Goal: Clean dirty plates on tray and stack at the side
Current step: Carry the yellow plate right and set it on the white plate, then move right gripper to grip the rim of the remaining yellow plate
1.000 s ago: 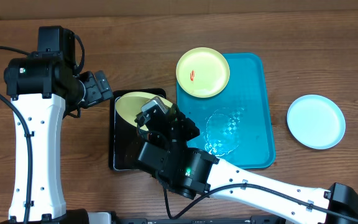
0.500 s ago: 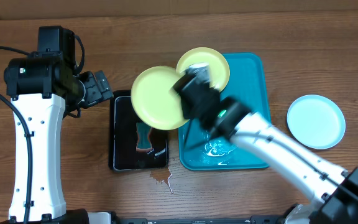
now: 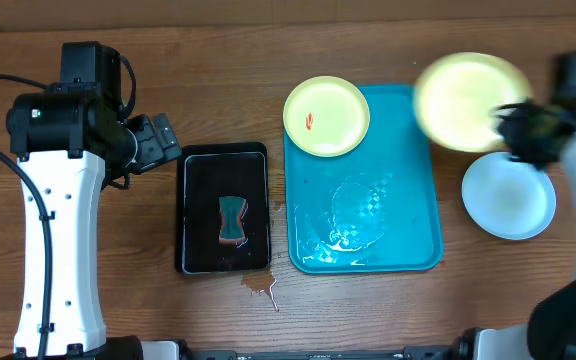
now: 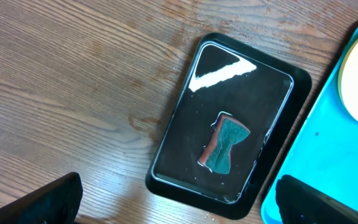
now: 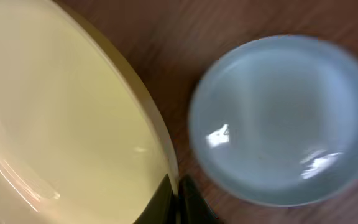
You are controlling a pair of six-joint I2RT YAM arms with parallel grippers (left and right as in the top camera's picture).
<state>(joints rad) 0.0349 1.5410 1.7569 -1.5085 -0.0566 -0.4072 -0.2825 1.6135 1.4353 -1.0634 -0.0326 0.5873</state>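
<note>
My right gripper is shut on the rim of a pale yellow plate, holding it in the air over the turquoise tray's right edge, just above-left of a pale blue plate on the table. In the right wrist view the fingers pinch the yellow plate's edge beside the blue plate. A second yellow plate with a red smear lies on the tray's top left corner. My left gripper is open and empty above the black tray.
The black tray left of the turquoise tray holds a teal and red sponge, also in the left wrist view. Water pools on the turquoise tray's middle. A small brown spill lies on the wood below the black tray.
My right arm has swung far to the right, carrying the yellow plate from the black tray across the turquoise tray to beside the blue plate. The left arm has not moved.
</note>
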